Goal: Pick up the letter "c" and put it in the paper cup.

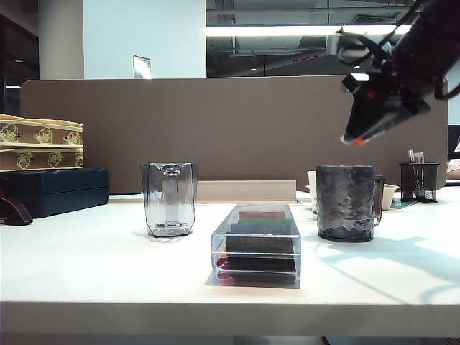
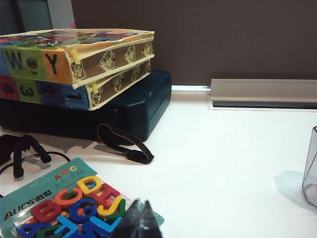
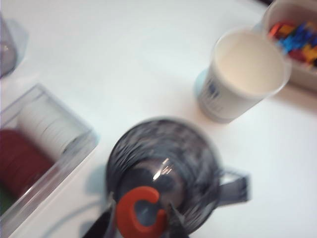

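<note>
The letter "c" [image 3: 141,213], a small orange-red plastic piece, is clamped between the two fingers of my right gripper [image 3: 141,219]. It hangs in the air over a dark grey mug [image 3: 163,163]. The white paper cup [image 3: 242,74] stands upright beyond that mug, its mouth open and nothing visible inside. In the exterior view my right gripper [image 1: 357,138] is raised above the mug [image 1: 346,203], and the paper cup [image 1: 311,188] peeks out behind the mug's left side. My left gripper [image 2: 141,219] hovers with its tips together beside a pack of coloured letters [image 2: 64,203].
A clear plastic box [image 1: 259,244] with dark and coloured layers lies mid-table, a clear jug [image 1: 169,198] to its left. A white tub of coloured letters [image 3: 297,39] sits by the paper cup. Stacked printed boxes [image 1: 43,144] on a blue case [image 1: 57,190] are far left; a mesh pen holder [image 1: 419,181] is far right.
</note>
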